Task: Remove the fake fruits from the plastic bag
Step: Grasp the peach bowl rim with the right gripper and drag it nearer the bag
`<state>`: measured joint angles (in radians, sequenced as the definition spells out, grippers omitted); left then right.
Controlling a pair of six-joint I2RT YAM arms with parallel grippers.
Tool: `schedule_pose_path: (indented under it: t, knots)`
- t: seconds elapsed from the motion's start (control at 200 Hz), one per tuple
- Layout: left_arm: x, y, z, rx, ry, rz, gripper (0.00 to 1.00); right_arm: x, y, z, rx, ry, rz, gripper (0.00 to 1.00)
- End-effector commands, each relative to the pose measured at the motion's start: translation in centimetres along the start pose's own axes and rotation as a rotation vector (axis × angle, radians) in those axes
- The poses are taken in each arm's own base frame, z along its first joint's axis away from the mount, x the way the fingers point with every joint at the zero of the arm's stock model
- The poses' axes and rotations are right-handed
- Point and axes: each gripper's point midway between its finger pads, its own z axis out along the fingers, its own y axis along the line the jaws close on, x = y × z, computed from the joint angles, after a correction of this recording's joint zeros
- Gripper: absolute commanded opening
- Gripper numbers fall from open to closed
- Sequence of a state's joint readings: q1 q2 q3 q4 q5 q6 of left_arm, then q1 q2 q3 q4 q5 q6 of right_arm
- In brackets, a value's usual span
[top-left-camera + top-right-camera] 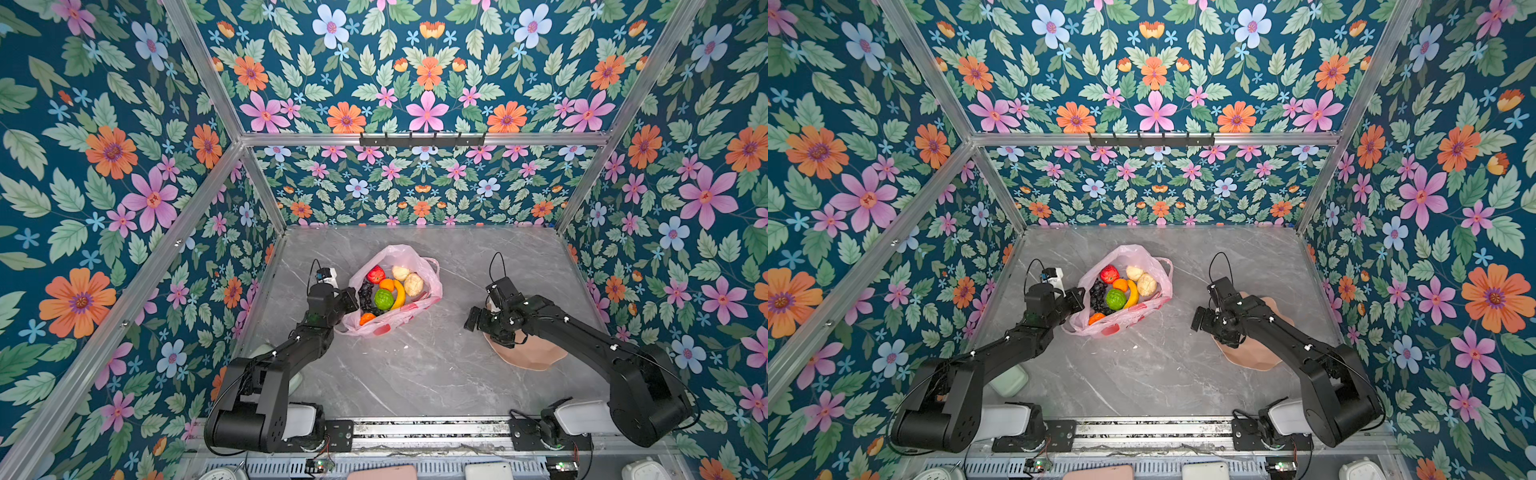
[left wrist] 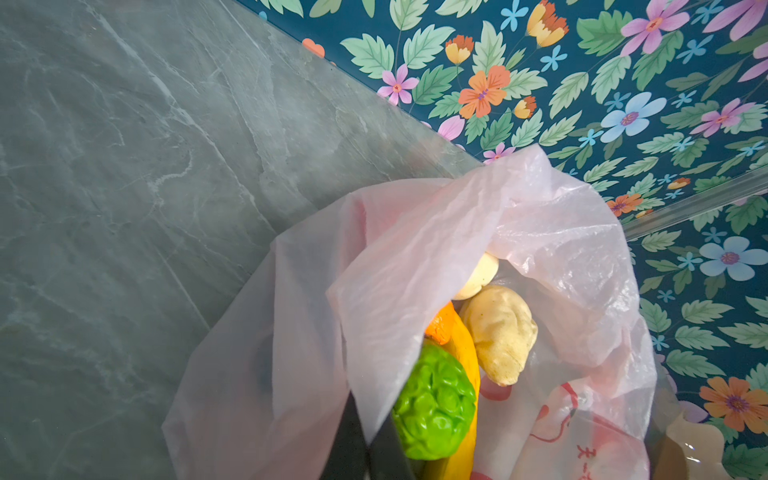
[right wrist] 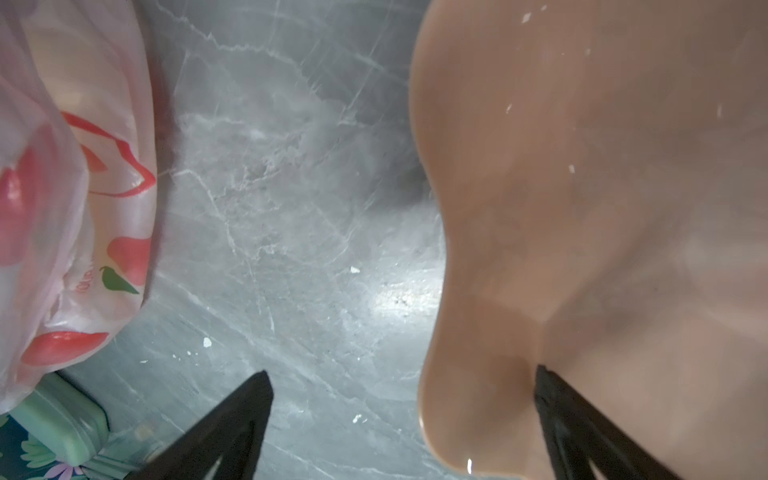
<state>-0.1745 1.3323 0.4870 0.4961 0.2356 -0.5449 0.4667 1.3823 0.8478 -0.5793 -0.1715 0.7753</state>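
Observation:
The plastic bag (image 1: 401, 251) (image 1: 1133, 251) lies mouth-up at the middle of the table, thin pink film with red prints. The fake fruits show inside it: red fruit (image 1: 376, 274), orange (image 1: 386, 284), banana (image 1: 400, 294), green bumpy fruit (image 1: 383, 299) (image 2: 436, 403), grapes (image 1: 366, 296), two cream lumps (image 1: 414, 284) (image 2: 503, 332), and a second orange (image 1: 367, 318). My left gripper (image 1: 352, 300) (image 1: 1077, 300) (image 2: 368, 432) is shut on the bag's left rim, holding the film up. My right gripper (image 1: 473, 320) (image 1: 1200, 320) (image 3: 401, 372) hangs open and empty over the left edge of a peach-pink plate (image 1: 536, 357) (image 3: 582, 208).
A pale green box (image 1: 1011, 380) (image 3: 58, 428) sits by the left wall under my left arm. A black hook rail (image 1: 422, 139) is on the back wall. White crumbs (image 3: 354, 270) dot the grey marble table (image 1: 415, 374) between bag and plate.

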Motion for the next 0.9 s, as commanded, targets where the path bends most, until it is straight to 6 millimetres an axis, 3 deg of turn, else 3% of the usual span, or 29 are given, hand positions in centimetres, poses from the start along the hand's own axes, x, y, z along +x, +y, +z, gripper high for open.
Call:
schedule_pose_path:
  t: [0.0, 0.39, 0.58, 0.65, 0.8, 0.895]
  knots:
    - [-0.3, 0.1, -0.1, -0.008, -0.014, 0.01, 0.0, 1.3, 0.8, 0.6, 0.016, 0.015, 0.007, 0.99]
    - [-0.5, 0.3, -0.4, -0.025, -0.019, 0.015, 0.0, 6.3, 6.7, 1.7, -0.022, 0.086, -0.107, 0.99]
    - [-0.5, 0.3, -0.6, -0.028, -0.023, 0.018, 0.0, 7.6, 9.2, 1.7, -0.052, 0.098, -0.15, 0.99]
    - [-0.6, 0.3, -0.6, -0.027, -0.025, 0.019, 0.0, 7.7, 9.8, 1.3, -0.057, 0.094, -0.164, 0.99]
    - [-0.6, 0.3, -0.6, -0.03, -0.023, 0.017, 0.0, 6.5, 9.0, -0.7, 0.003, 0.017, -0.153, 0.99]
    - [-0.6, 0.3, -0.6, -0.027, -0.021, 0.018, 0.0, 4.1, 7.3, -2.7, 0.069, -0.069, -0.152, 0.99]
